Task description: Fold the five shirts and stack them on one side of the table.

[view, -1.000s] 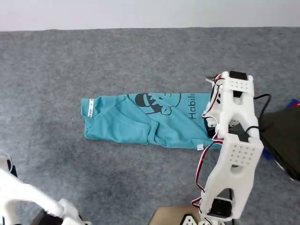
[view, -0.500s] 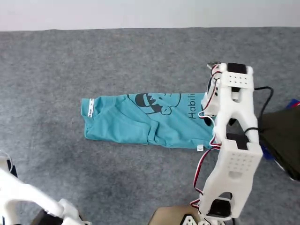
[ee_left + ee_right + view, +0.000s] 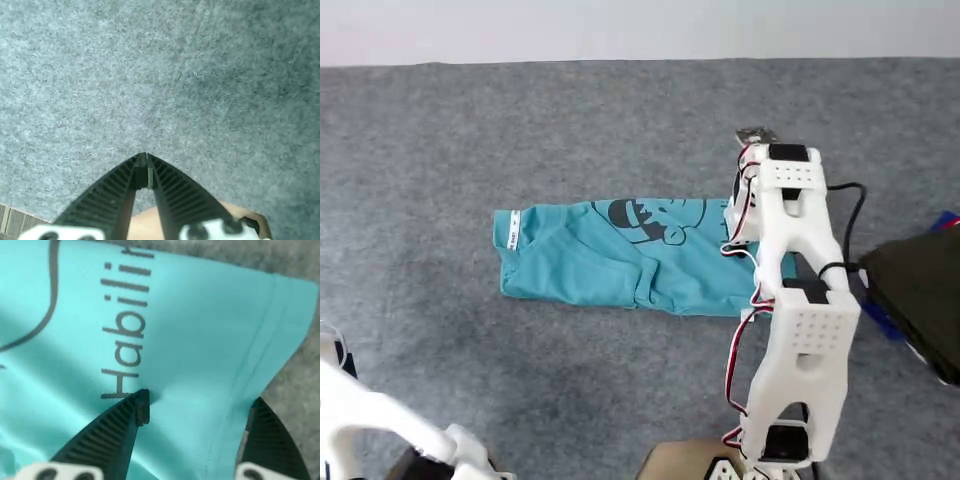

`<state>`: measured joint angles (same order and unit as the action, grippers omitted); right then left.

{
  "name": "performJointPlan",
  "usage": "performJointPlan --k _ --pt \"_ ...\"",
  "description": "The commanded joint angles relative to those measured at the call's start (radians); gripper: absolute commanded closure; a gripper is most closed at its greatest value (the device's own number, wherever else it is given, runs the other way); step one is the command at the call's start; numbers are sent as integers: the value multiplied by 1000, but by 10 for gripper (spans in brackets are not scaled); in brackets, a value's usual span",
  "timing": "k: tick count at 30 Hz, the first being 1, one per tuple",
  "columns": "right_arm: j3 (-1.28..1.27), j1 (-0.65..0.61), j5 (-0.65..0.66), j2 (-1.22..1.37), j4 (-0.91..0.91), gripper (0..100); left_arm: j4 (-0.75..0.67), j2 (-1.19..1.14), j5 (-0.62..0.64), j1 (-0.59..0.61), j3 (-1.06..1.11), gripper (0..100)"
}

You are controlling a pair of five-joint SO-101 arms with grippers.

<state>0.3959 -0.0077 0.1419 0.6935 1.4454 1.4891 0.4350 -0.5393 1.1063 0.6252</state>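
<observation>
The teal shirt [image 3: 620, 262] lies folded long in the middle of the grey bench [image 3: 620, 130]. Near-left, the left gripper [image 3: 146, 172] is closed on nothing. The right gripper [image 3: 200, 410] is wide across the shirt's right hem, one finger touching it. The cloth looks soft, light and floppy, so pinch that hem. It has dark letters, a cartoon, and a white label [image 3: 514, 228] at its left end.

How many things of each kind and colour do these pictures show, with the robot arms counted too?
Teal shirt: 1
Dark thing at the table's right edge: 1
Blue thing at the dark one's edge: 1
White arms: 2, the left arm and the right arm
Total: 5
</observation>
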Motion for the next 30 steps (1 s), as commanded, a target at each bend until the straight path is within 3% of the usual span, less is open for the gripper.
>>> performJointPlan --k 1,7,14,22,30 --pt "66 -7 -38 25 -16 684 6 31 -6 -8 -35 992" --pt "66 -44 -48 81 33 705 3 31 -6 -9 -31 992" --pt "175 -79 -41 82 136 996 2 31 -6 -9 -33 992" --pt "376 -35 -38 85 255 988 3 31 -6 -9 -35 992" --pt "482 147 152 90 289 988 5 31 -6 -9 -33 992"
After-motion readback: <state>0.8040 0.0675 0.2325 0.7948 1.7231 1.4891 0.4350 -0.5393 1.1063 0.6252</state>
